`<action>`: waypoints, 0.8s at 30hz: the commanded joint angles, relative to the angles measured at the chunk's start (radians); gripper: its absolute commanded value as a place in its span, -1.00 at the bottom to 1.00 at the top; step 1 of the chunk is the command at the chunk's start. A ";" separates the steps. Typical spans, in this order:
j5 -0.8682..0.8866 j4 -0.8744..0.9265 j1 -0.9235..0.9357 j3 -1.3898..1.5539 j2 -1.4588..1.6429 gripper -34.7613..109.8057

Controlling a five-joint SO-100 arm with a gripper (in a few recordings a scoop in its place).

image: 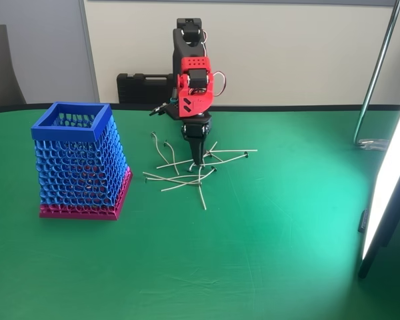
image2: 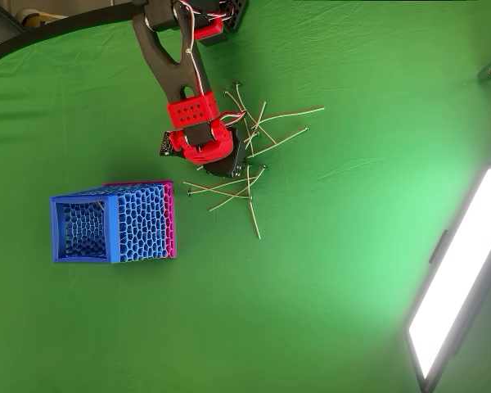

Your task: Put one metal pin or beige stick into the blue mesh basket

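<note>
Your green table (image: pixel 267 267) holds the blue mesh basket (image: pixel 80 163) at fixed-view left, upright, close beside the sticks; the overhead view looks down its open mouth (image2: pixel 82 229), mesh visible inside. The red-and-black arm (image: pixel 193 73) points its gripper (image: pixel 197 160) down into the scattered beige sticks (image: pixel 187 179), tips among them. Overhead, the arm's body hides the fingers; they're mostly shut.

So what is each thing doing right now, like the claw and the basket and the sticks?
claw: pointing down into the stick pile; mostly shut
blue mesh basket: upright, open top, apparently empty
beige sticks: scattered, criss-crossed on the green table
light panel: switched on
</note>
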 commanded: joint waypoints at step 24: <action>-0.014 -0.025 -0.017 -0.014 -0.035 -0.45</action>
